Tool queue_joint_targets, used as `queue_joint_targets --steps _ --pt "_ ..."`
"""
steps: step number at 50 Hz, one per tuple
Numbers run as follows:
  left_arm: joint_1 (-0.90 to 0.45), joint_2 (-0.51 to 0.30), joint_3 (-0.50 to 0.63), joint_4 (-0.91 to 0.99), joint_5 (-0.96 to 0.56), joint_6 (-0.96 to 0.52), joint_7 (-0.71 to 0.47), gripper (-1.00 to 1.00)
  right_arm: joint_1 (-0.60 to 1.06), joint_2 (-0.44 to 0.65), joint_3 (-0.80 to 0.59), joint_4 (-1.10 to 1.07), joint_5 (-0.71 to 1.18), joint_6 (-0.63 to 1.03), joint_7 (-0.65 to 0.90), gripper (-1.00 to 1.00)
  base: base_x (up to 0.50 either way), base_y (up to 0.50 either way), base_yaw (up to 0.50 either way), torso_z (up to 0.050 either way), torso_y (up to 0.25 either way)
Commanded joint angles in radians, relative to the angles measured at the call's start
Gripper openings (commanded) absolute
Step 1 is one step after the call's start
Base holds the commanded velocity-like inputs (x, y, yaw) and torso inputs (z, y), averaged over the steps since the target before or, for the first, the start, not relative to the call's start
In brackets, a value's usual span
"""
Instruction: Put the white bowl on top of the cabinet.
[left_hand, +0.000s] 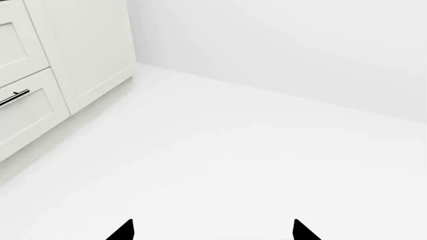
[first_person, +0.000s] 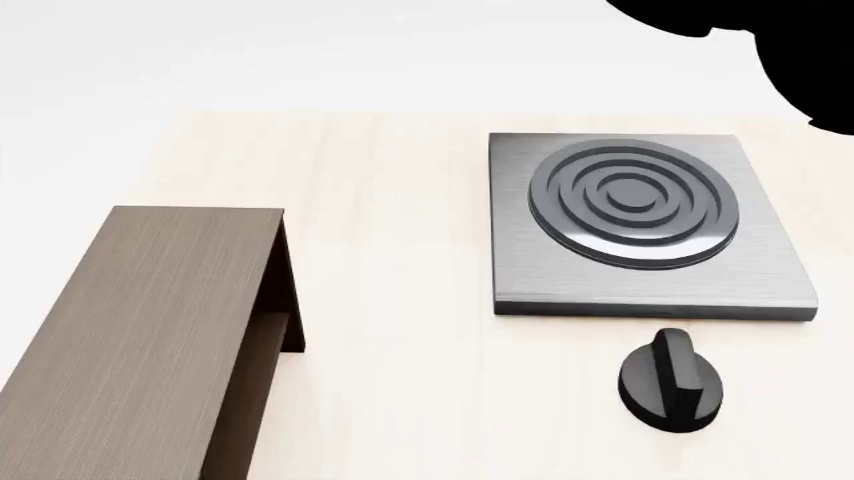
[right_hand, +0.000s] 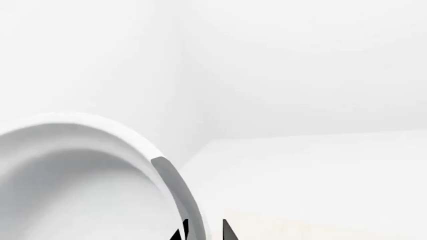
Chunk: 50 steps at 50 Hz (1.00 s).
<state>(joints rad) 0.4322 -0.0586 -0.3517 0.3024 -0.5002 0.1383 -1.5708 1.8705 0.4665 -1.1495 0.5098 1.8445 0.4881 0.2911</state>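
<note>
Right gripper (right_hand: 203, 231) is clamped on the bowl (right_hand: 80, 185) rim, one fingertip either side, holding it up for the carry; judged mid-transport. In the head view the bowl isn't visible. Cabinet (first_person: 140, 330) sits near-left, flat top bare, ready to take it. Left gripper (left_hand: 212, 231) hangs over floor, jaws spread, holding nothing. Stove plate (first_person: 647, 225) and knob (first_person: 670, 380) at right. No readable writing.

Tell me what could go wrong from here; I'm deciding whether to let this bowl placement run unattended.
The right gripper pinches only the thick rim of the deep white bowl, so the bowl could tilt or slip.

The head view shows no bowl, only a black shape at its corner, so lowering would be poorly watched.

The long dark-brown wood-grain cabinet has a narrow flat top; an off-centre release could tip the bowl off.
</note>
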Motion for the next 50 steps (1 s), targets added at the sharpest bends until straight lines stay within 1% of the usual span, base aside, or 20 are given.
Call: queue_joint_targets --steps 1,11,22,28,34,41,50 --pt "0.000 0.018 -0.029 -0.010 -0.029 0.017 0.045 1.00 -0.046 -0.069 0.099 0.010 0.029 -0.033 -0.032 -1.00 0.00 0.00 0.00 0.000 0.000" --pt "-0.001 0.017 -0.030 -0.010 -0.029 0.015 0.045 1.00 -0.070 -0.107 0.123 0.015 0.070 -0.053 -0.005 -1.00 0.00 0.00 0.00 0.001 0.001" --pt "-0.001 0.016 -0.029 -0.013 -0.031 0.017 0.046 1.00 -0.087 -0.131 0.125 -0.043 0.074 -0.067 0.039 -1.00 0.00 0.00 0.00 0.000 0.001" --pt "-0.003 0.016 -0.028 -0.013 -0.030 0.015 0.046 1.00 -0.073 -0.136 0.054 -0.143 0.018 0.006 0.050 -1.00 0.00 0.00 0.00 0.000 0.000" --pt "0.000 0.016 -0.028 -0.014 -0.035 0.022 0.047 1.00 -0.084 -0.150 0.018 -0.111 -0.005 0.022 0.077 -1.00 0.00 0.00 0.00 0.002 0.002" --pt "-0.003 0.016 -0.027 -0.014 -0.031 0.016 0.047 1.00 -0.090 -0.166 -0.029 -0.088 0.026 0.095 0.178 -1.00 0.00 0.00 0.00 0.000 0.000" --pt "-0.002 0.016 -0.026 -0.011 -0.029 0.014 0.046 1.00 -0.093 -0.188 -0.034 -0.083 0.049 0.109 0.219 -1.00 0.00 0.00 0.00 0.000 0.001"
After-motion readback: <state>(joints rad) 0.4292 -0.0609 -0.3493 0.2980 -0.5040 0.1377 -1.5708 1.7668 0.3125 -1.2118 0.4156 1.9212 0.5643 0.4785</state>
